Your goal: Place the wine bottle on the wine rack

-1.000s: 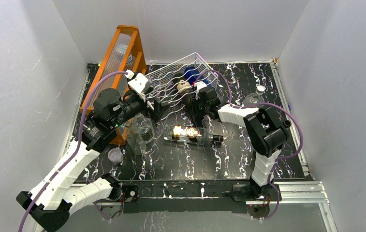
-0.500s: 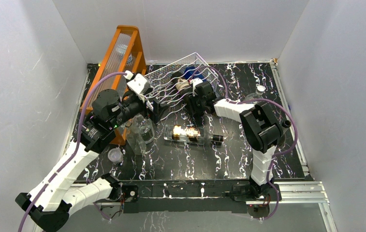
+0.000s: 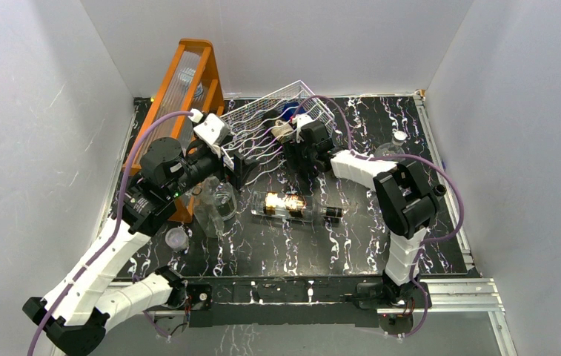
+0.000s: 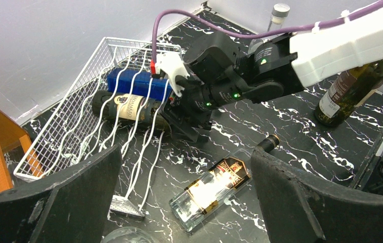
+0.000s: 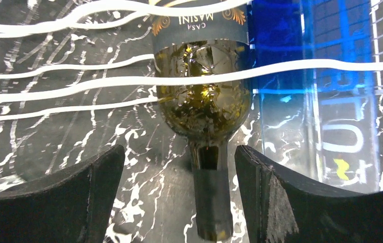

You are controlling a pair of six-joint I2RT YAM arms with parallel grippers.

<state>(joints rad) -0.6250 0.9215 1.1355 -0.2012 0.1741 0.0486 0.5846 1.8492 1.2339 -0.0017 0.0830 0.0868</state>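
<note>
Black, white-veined bench [image 3: 262,252] carrying all items. Left arm [image 3: 114,252] reaches toward the rack's near left corner. Right arm [image 3: 403,200] reaches to the rack's open near end. Tall orange wooden frame [image 3: 188,81] stands at the far left of the bench. White wire wine rack [image 4: 78,116] sits far centre, just right of the frame. Wine bottle [image 4: 128,107], dark green with a cream label, lies on its side inside the rack. The wavy wires cross over it, and its neck points out of the near end. Blue bottle [image 4: 136,83] lies in the rack alongside it, on the far side. Clear square bottle [image 3: 292,205] lies flat on the bench in front of the rack. Right jaws are spread wide, one finger on each side of the wine bottle's neck, neither seen touching it. Left jaws are spread wide and hold nothing, above the bench.
</note>
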